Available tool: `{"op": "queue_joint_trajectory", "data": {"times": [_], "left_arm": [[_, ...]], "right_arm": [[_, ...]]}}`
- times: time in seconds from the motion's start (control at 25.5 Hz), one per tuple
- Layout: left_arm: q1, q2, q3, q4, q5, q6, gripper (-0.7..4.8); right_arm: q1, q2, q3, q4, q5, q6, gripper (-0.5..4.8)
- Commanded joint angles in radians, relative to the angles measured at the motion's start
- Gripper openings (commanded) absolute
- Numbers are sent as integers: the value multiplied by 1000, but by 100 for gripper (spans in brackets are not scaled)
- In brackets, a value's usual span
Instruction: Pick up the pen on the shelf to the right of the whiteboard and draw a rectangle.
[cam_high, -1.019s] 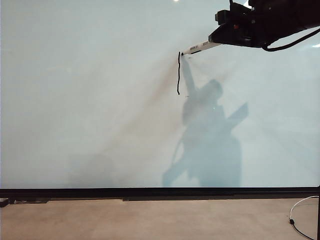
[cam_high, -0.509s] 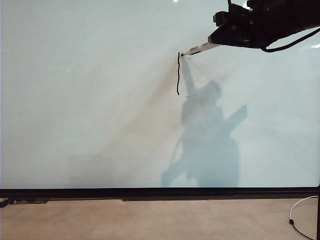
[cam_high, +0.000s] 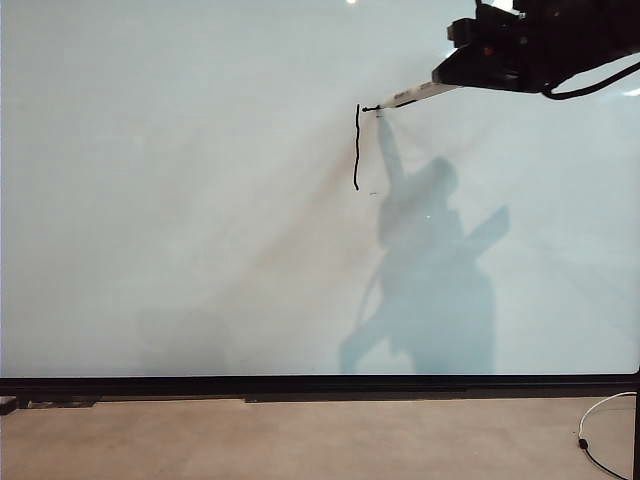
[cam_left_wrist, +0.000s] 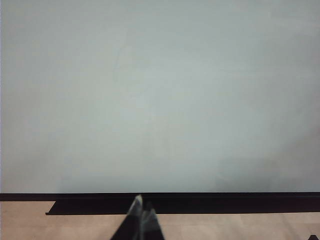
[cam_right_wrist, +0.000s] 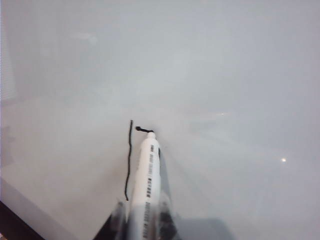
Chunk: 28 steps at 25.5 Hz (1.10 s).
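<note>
Nearest the camera in the exterior view, a bare brown shelf (cam_high: 300, 440) runs below the whiteboard's black frame, with a thin white cable (cam_high: 600, 420) lying at its right end. The left gripper (cam_left_wrist: 141, 220) rests low by this frame edge, its two fingertips pressed together and holding nothing.

Farther back, the large pale whiteboard (cam_high: 180, 200) fills the view. On it stands one wobbly black vertical line (cam_high: 357, 147), the first side of the rectangle.

The right gripper (cam_right_wrist: 144, 220), at the upper right of the board, is clamped on the pen (cam_high: 415, 95). A second ago the pen's tip sat at the top of the vertical line; now the arm has shifted rightward, and a short black horizontal stroke (cam_right_wrist: 143, 129) runs from near that top corner to the tip.
</note>
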Motion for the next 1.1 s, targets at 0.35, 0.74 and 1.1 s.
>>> {"op": "queue_joint_trajectory", "data": {"times": [0.35, 0.74, 1.1], "left_arm": [[0, 0, 3, 6, 0, 4, -5], [0, 0, 3, 6, 0, 4, -4], [0, 0, 3, 6, 0, 4, -4]], "right_arm": [[-48, -42, 5, -34, 12, -7, -5], [-70, -60, 2, -58, 10, -10, -5], [-98, -69, 0, -79, 2, -10, -5]]}}
